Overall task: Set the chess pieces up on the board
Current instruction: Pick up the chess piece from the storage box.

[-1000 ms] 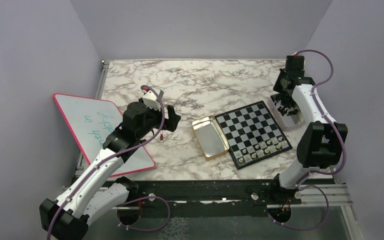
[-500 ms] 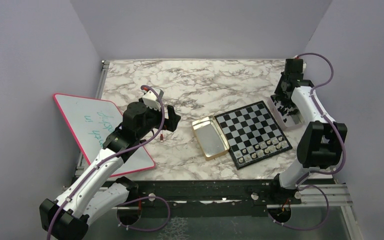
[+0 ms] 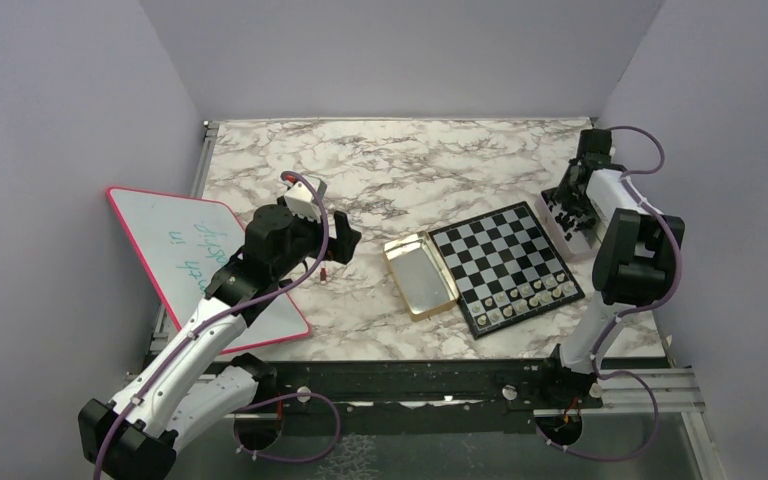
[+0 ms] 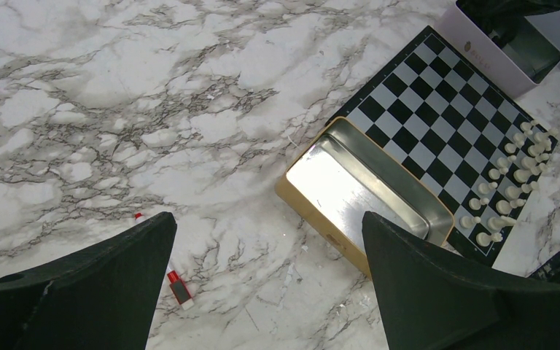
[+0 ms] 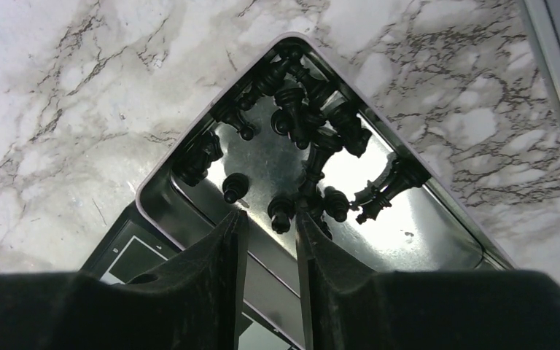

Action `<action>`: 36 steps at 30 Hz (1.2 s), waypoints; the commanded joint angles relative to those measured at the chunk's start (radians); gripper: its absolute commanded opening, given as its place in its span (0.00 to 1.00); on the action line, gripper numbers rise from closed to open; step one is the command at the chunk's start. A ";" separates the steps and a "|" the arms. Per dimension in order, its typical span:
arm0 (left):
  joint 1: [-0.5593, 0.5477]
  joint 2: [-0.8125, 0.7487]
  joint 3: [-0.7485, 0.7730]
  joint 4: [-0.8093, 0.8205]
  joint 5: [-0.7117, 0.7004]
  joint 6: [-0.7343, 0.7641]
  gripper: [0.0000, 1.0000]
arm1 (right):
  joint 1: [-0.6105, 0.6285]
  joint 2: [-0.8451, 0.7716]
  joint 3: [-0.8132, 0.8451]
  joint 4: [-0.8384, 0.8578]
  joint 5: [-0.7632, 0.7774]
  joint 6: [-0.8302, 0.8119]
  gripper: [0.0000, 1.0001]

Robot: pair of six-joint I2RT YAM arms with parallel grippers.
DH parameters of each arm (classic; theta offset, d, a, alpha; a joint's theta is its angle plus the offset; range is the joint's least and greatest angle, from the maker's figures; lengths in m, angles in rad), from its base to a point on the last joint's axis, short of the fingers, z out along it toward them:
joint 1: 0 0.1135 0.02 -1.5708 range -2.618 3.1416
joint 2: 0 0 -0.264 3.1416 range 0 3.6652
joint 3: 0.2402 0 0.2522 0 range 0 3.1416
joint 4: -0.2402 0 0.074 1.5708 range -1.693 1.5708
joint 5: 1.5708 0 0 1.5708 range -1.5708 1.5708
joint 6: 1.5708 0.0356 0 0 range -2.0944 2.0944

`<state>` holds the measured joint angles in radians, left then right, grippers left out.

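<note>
Left fingers (image 4: 109,292) are spread wide, empty, above the desk (image 4: 117,87). Right fingers (image 5: 211,277), narrowly parted, hang over black chess pieces (image 5: 292,124) in a tin (image 5: 162,182) beside the board (image 3: 500,250); pale chess pieces (image 3: 530,293) line its near rows.

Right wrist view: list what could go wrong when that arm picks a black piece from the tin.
1. The black pieces lie on their sides in a tangled heap, so the right fingers may pinch two or drag a neighbour out.
2. A piece gripped lying down may come up tilted and topple once set on the board.
3. The fingers seem to hang close to the near wall of the tin; a slip could shove it.
</note>
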<state>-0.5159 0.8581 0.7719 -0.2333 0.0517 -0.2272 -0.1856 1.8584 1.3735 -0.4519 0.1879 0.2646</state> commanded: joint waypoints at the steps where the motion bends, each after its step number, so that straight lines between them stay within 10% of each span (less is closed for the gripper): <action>1: 0.005 -0.016 -0.007 0.005 -0.015 0.003 0.99 | -0.012 0.037 0.035 0.042 -0.045 0.008 0.36; 36: 0.005 -0.009 -0.007 0.005 -0.014 0.005 0.99 | -0.021 0.095 0.004 0.026 -0.050 0.041 0.34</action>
<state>-0.5159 0.8581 0.7715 -0.2333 0.0517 -0.2272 -0.1986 1.9335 1.3735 -0.4347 0.1417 0.2901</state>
